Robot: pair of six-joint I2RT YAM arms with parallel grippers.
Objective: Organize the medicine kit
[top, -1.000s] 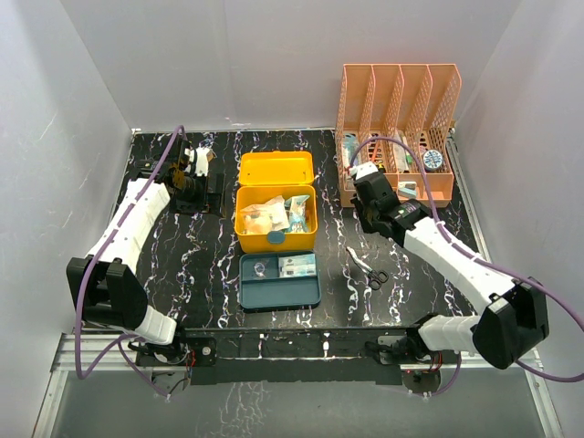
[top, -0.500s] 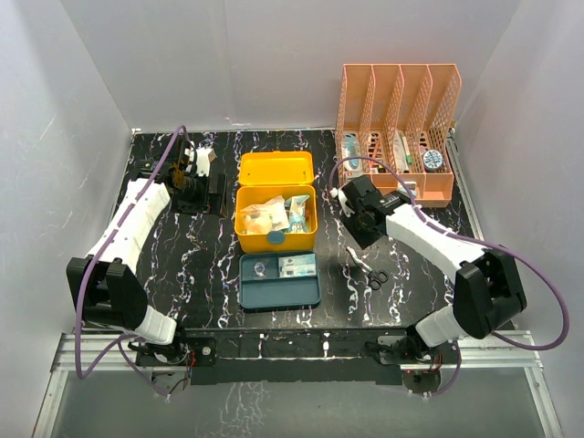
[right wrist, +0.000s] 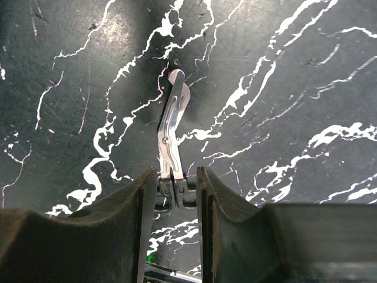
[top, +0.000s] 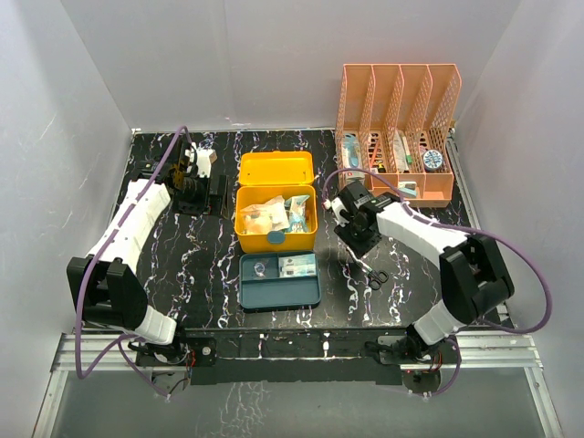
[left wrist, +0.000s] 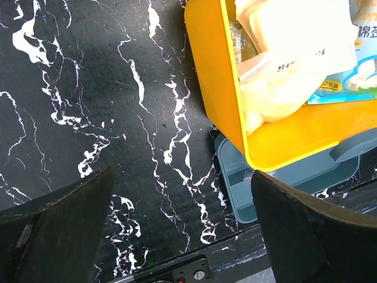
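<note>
The medicine kit (top: 276, 239) is a yellow box standing open at the table's middle, its lid (top: 276, 170) tipped back and packets inside. Its teal insert tray (top: 278, 290) lies on the table just in front of it. Small scissors (top: 368, 267) lie to the right of the kit. My right gripper (top: 358, 239) hangs over them, and in the right wrist view the steel blades (right wrist: 171, 132) point away while the dark handle joint sits between the open fingers (right wrist: 177, 177) with no clear gap on either side. My left gripper (top: 193, 173) is wide open at the back left, holding nothing (left wrist: 182, 188).
An orange mesh file rack (top: 397, 91) with tubes and packets stands at the back right. The left wrist view shows the kit's yellow wall (left wrist: 218, 76) and the teal tray (left wrist: 235, 183) to the right of its fingers. White walls close in three sides.
My right gripper has swung from near the rack leftward and toward the front, ending over the scissors, and its jaws have parted. The left arm has not moved.
</note>
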